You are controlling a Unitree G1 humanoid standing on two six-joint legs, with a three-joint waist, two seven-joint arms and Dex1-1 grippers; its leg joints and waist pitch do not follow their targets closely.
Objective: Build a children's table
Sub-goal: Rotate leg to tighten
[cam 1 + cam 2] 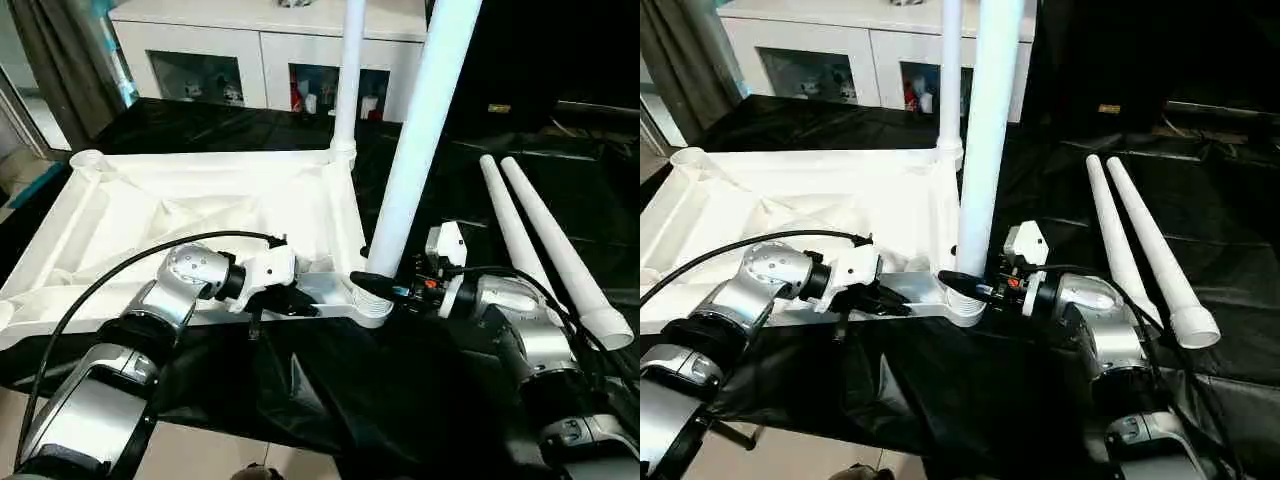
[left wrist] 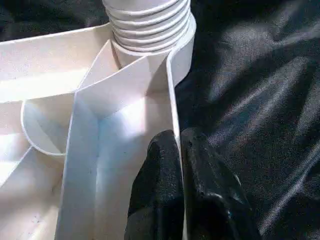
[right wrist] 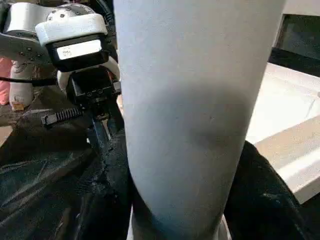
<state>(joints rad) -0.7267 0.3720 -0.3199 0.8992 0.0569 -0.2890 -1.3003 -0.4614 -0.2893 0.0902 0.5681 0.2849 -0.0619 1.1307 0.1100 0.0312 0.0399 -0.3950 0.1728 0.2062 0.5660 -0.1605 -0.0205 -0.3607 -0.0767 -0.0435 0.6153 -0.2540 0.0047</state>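
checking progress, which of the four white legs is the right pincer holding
The near-corner leg, upright between the right pincer fingers; another leg stands at the far corner, two lie on the black cloth.

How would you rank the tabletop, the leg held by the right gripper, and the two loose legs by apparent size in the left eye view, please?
1. tabletop
2. held leg, though nearness to the camera enlarges it
3. two loose legs, which look about alike, so I leave them unranked
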